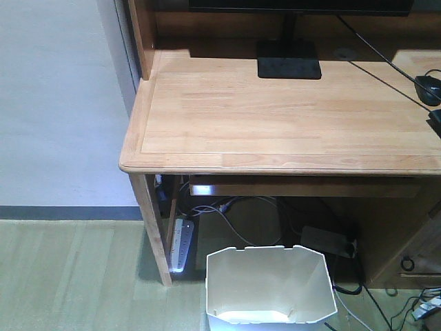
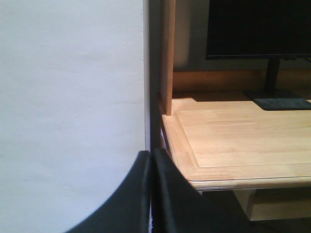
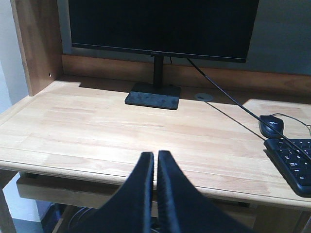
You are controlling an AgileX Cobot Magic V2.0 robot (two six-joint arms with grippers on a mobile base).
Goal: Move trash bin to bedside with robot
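Trash bin (image 1: 265,286) on floor below desk (image 1: 275,110) front edge, untouched. Left gripper (image 2: 151,155), right gripper (image 3: 155,156) both pressed together, empty. Spread one, lower to rim, pinch thin wall squarely

Your left gripper (image 2: 151,153) is hovering, jaws pressed together, off the desk's (image 2: 233,141) left corner | your right gripper (image 3: 155,154) is hovering likewise before its front edge.

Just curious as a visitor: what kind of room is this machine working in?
Most likely a home study or office corner, not a factory: a wooden desk carries a monitor, keyboard and mouse, and a white trash bin stands on the floor at its front, near a power strip.
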